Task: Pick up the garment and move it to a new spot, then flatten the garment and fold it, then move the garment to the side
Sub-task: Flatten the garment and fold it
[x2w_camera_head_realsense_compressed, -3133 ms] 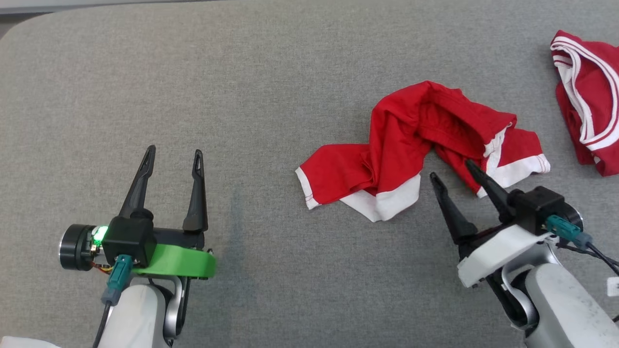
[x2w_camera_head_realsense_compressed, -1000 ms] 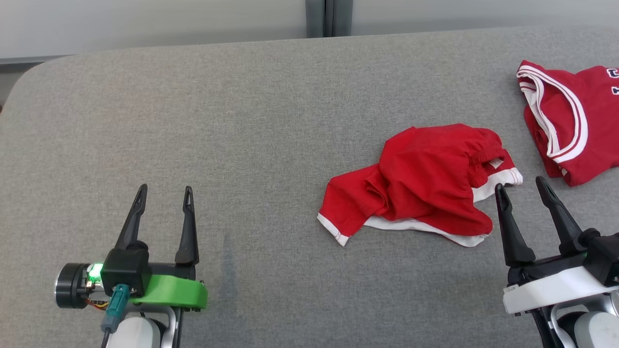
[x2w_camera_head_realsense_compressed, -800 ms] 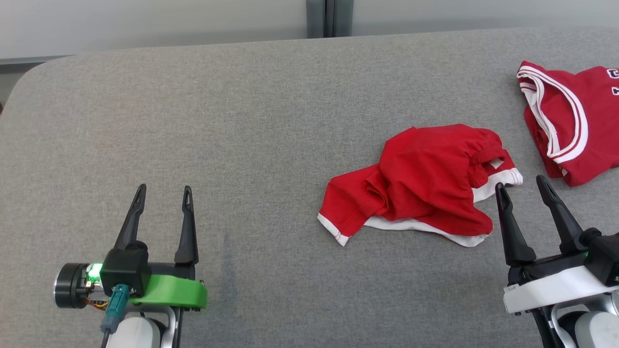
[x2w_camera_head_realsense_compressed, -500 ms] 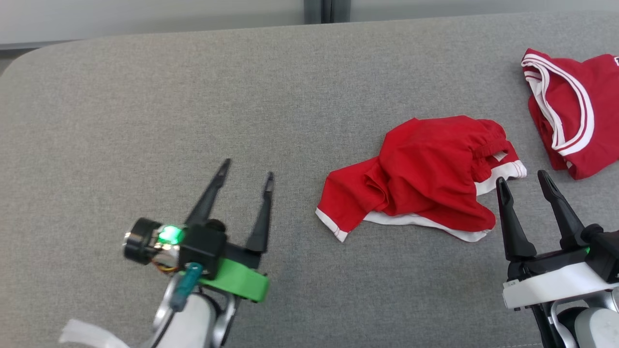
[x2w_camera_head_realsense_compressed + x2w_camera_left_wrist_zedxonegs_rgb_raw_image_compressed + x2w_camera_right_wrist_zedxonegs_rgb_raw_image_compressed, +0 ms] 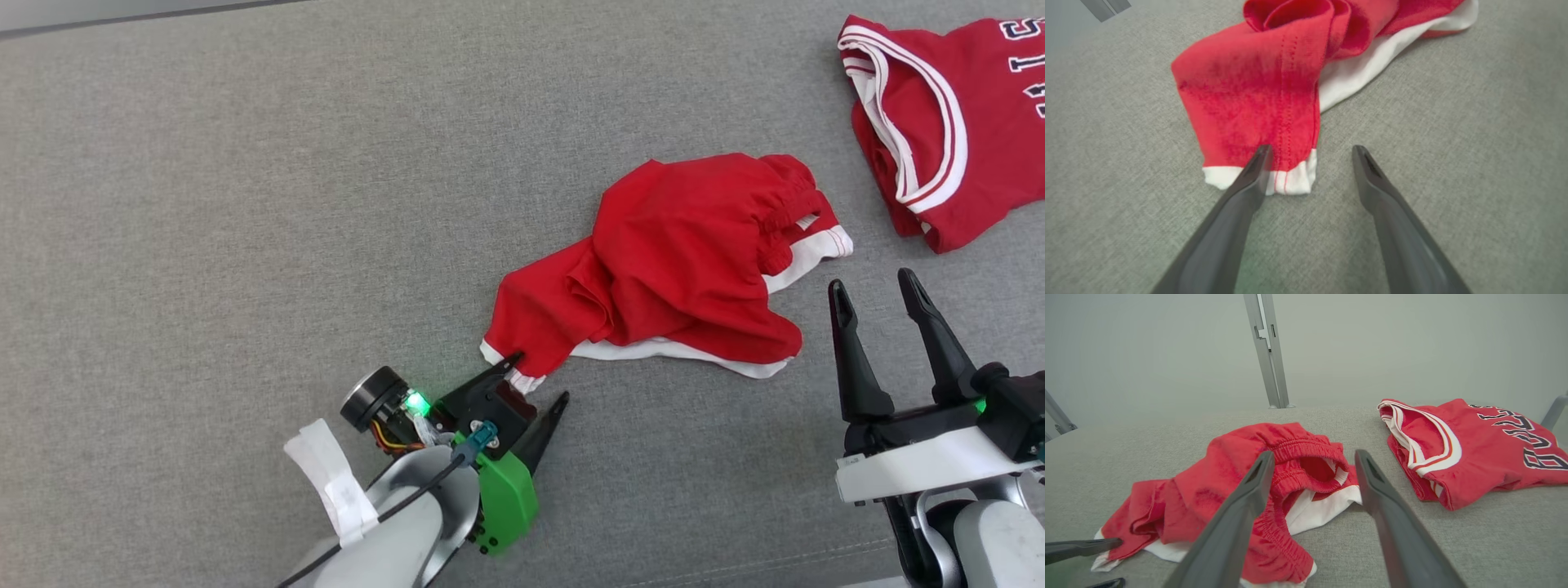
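Note:
The garment, red shorts with white hems, lies crumpled on the grey table, right of centre. My left gripper is open at its near-left leg hem. In the left wrist view the gripper has one finger lying over the white hem of the garment, and the hem's corner sits between the fingers. My right gripper stands open just right of the garment's waistband, holding nothing. The right wrist view looks past the open gripper onto the elastic waistband of the garment.
A red jersey with white trim and dark lettering lies at the far right, also in the right wrist view. A pale wall with a metal post stands behind the table. Bare grey cloth stretches across the left half.
My left arm has swung right and down, bringing its open fingers to the garment's leg hem. The head camera has tilted down. The garment has stayed put over the last second.

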Available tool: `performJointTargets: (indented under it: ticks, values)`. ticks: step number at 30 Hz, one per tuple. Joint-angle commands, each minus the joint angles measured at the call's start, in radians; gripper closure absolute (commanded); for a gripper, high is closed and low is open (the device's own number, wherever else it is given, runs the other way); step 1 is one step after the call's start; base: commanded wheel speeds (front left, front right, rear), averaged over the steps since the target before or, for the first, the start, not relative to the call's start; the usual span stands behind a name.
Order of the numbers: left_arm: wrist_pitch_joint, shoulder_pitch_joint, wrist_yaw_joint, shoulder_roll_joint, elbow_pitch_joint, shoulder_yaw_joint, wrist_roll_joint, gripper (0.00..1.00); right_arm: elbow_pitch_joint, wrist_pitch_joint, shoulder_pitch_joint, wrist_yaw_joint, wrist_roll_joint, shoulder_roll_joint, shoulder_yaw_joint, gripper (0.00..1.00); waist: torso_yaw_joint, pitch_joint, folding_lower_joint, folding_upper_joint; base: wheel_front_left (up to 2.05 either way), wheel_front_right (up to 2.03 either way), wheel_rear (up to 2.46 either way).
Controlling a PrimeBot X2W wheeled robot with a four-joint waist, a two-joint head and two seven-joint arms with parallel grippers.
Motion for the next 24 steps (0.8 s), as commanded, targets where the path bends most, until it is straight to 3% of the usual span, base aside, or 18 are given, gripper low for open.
performJointTargets:
  ticks: [1,2,3,4,14,24]
  values:
    - [0.017,-0.022,-0.001,0.012,0.021,0.001,-0.012,0.34,0.005,-0.008,-0.01,-0.002,0.006,0.001,-0.002,0.0,-0.011,0.01,0.0,0.0,0.0,0.0,0.0]
    - [0.02,-0.03,-0.001,0.015,0.033,0.004,-0.016,0.62,0.009,-0.01,-0.011,-0.002,0.007,0.001,-0.003,0.0,-0.011,0.009,0.0,0.0,0.0,0.0,0.0]
    - [0.019,-0.037,0.0,0.021,0.041,0.004,-0.013,0.73,0.011,-0.011,-0.012,-0.002,0.007,0.001,-0.003,0.0,-0.011,0.009,0.0,0.0,0.0,0.0,0.0]
    - [0.016,-0.039,-0.001,0.025,0.047,0.005,-0.018,1.0,0.014,-0.012,-0.011,-0.002,0.007,0.001,-0.004,0.0,-0.009,0.007,0.0,0.0,0.0,0.0,0.0]
    - [-0.073,-0.021,0.015,0.062,-0.067,0.068,-0.087,1.0,0.023,-0.008,0.0,-0.002,0.011,0.003,-0.011,0.0,0.018,-0.018,0.0,0.0,0.0,0.0,0.0]
    - [-0.097,0.051,0.152,0.087,-0.205,0.284,-0.24,1.0,0.023,0.003,0.001,-0.002,0.022,0.009,-0.01,0.0,0.031,-0.026,0.0,0.0,0.0,0.0,0.0]
